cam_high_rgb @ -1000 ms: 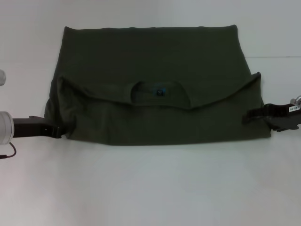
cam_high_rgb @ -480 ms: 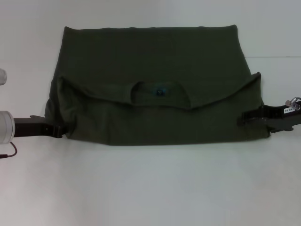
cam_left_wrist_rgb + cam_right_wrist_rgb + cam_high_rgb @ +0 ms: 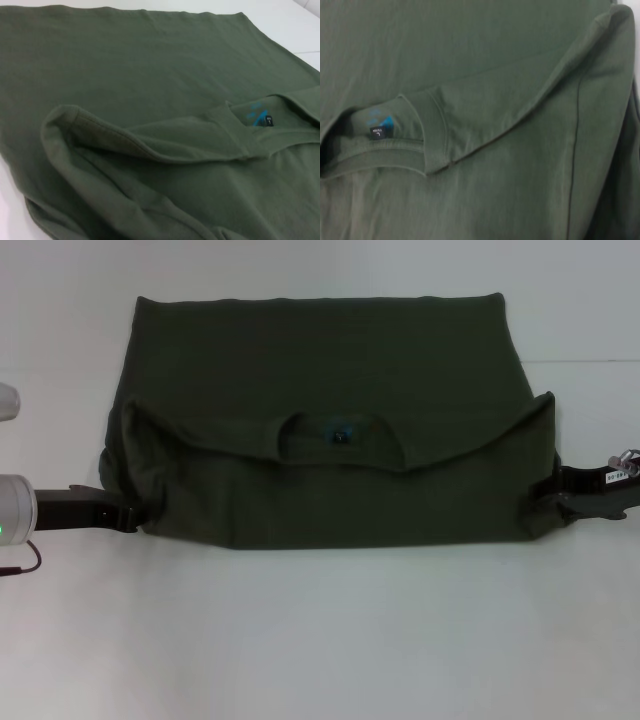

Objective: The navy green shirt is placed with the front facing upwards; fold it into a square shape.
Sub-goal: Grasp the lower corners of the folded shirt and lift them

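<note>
The navy green shirt (image 3: 320,350) lies on the white table, its collar end folded down over the body so the plain back faces up. The ribbed collar (image 3: 300,425) and blue neck label (image 3: 340,435) sit at the middle. My left gripper (image 3: 128,517) lies low at the shirt's near left corner, its tip against the cloth. At the near right corner my right gripper (image 3: 545,495) has its tip at the shirt's edge. The left wrist view looks across the folded sleeve edge (image 3: 100,130) to the label (image 3: 260,118). In the right wrist view the label (image 3: 379,127) and collar (image 3: 432,132) show.
The white table (image 3: 320,640) stretches bare in front of the shirt and to both sides. A seam in the table surface (image 3: 590,362) runs at the far right. Both arms reach in from the side edges.
My right gripper has barely moved but is closing, and the shirt's near right corner has pulled inward. The left arm has hardly moved.
</note>
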Action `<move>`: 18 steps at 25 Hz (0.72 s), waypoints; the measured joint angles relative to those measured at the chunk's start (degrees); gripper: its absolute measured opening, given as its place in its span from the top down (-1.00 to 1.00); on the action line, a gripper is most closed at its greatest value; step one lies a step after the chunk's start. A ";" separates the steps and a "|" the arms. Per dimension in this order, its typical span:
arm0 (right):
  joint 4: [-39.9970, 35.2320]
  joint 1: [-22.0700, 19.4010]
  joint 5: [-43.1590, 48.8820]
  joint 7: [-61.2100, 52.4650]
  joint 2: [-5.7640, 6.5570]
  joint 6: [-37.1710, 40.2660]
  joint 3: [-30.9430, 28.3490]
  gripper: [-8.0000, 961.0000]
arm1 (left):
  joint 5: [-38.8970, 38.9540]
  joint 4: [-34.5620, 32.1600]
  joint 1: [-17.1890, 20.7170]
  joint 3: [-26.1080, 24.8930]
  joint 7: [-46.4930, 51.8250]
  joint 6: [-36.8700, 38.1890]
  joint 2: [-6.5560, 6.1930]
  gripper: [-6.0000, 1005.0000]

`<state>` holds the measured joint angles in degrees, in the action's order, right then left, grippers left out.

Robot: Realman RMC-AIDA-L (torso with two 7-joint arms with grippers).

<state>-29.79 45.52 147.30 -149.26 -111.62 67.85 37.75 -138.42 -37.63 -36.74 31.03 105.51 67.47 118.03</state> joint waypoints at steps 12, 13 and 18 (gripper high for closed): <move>-0.35 -0.34 0.09 1.52 0.02 0.30 0.04 0.74 | 0.00 0.02 -0.09 -0.01 -0.04 -0.07 0.00 0.85; -0.35 -0.34 0.09 1.70 0.03 0.36 0.04 0.75 | 0.00 0.02 -0.09 -0.01 0.02 -0.07 -0.01 0.85; -0.44 -0.35 0.10 2.87 0.45 1.94 0.04 0.85 | -0.40 -0.34 -0.09 -0.24 1.06 1.19 -0.44 0.85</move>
<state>-30.24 45.17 147.40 -146.39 -111.17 69.79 37.79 -138.83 -37.97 -36.83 30.79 106.58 68.67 117.59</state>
